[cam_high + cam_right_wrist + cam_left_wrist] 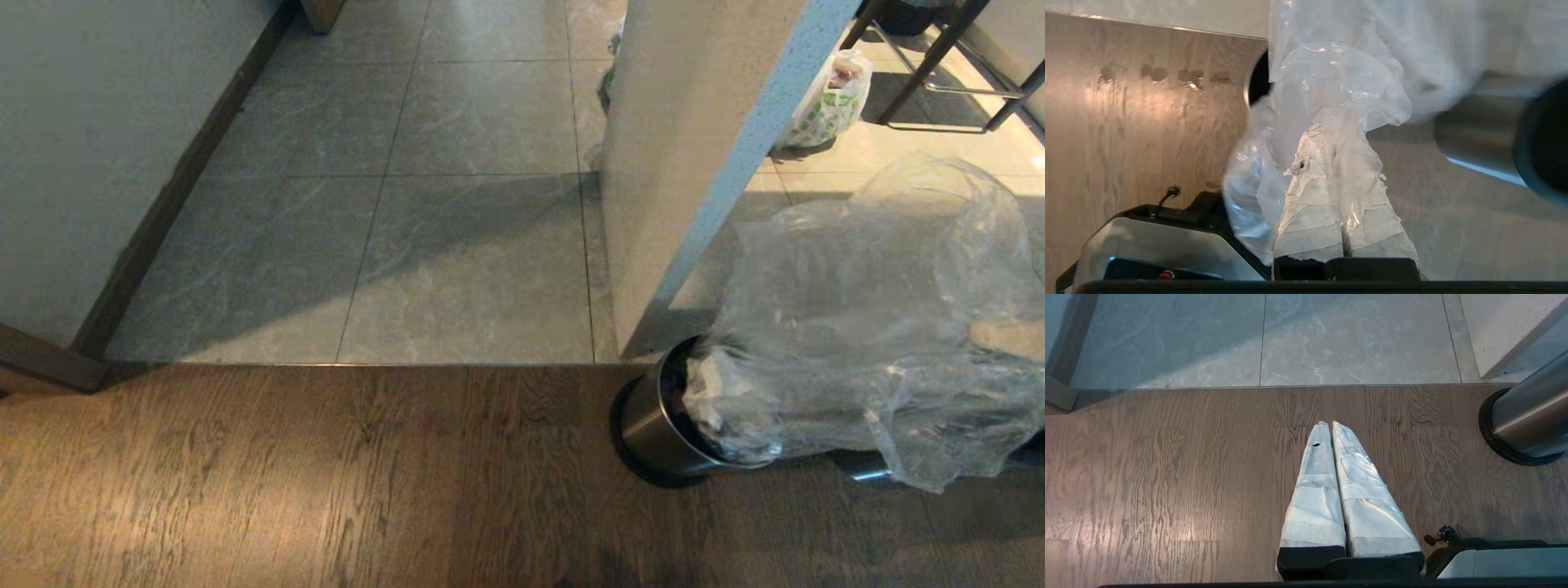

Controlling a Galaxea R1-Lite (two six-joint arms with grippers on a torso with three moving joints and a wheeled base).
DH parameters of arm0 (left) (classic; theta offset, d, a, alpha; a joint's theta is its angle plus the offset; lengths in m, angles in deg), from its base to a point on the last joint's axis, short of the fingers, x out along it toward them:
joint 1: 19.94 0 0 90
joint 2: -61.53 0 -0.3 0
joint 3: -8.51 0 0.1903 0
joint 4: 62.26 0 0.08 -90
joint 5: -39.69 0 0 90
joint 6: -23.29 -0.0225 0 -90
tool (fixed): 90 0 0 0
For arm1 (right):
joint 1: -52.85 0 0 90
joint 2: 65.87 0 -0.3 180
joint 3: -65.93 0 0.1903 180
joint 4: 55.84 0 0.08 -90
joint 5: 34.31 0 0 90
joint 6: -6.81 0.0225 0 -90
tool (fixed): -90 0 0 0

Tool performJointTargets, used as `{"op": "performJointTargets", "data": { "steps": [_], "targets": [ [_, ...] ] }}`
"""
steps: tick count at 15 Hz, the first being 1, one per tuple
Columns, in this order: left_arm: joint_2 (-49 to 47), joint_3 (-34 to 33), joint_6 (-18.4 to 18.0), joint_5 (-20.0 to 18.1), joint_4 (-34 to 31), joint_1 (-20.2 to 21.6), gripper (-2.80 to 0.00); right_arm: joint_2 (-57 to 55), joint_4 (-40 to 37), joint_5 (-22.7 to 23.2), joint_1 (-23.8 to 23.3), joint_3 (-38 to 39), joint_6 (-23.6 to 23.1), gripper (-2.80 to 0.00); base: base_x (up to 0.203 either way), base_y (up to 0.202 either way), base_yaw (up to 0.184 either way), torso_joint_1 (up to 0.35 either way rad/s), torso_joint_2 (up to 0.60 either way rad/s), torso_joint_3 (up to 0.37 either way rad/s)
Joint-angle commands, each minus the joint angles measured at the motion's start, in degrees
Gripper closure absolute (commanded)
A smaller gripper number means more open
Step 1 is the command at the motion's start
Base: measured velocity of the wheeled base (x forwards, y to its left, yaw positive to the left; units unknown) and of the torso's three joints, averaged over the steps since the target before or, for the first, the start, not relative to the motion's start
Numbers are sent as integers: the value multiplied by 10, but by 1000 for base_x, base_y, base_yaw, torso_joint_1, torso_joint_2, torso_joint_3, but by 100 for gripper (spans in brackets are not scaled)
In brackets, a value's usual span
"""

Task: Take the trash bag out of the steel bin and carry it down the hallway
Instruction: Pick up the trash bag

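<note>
The steel bin (pixel 653 425) stands on the wood floor at a white wall corner, with its black base (pixel 1506 445) also in the left wrist view. The clear crinkly trash bag (pixel 865 327) billows up out of its mouth and spreads to the right, with white paper showing through low inside. My right gripper (pixel 1332 132) is shut on a gathered fold of the trash bag (pixel 1339 81), and film drapes over its taped fingers (pixel 1310 220). The bag hides most of that gripper in the head view. My left gripper (pixel 1329 424) hangs shut and empty over the wood floor.
The hallway (pixel 457 204) of grey tiles runs ahead between the left wall and the corner wall (pixel 694 147). A white shopping bag with green print (pixel 829 102) lies beyond, by black chair legs (pixel 931 65). A blurred steel cylinder (pixel 1486 130) sits close to the right gripper.
</note>
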Motion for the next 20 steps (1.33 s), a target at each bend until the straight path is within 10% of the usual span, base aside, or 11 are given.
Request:
{"op": "performJointTargets", "data": {
  "steps": [1,20],
  "targets": [
    [0,0,0,0,0,0,0,86,-9,1,-13,56,0,0,0,0,0,0,0,0],
    [0,0,0,0,0,0,0,57,-32,74,71,81,1,0,0,0,0,0,0,0]
  ]
}}
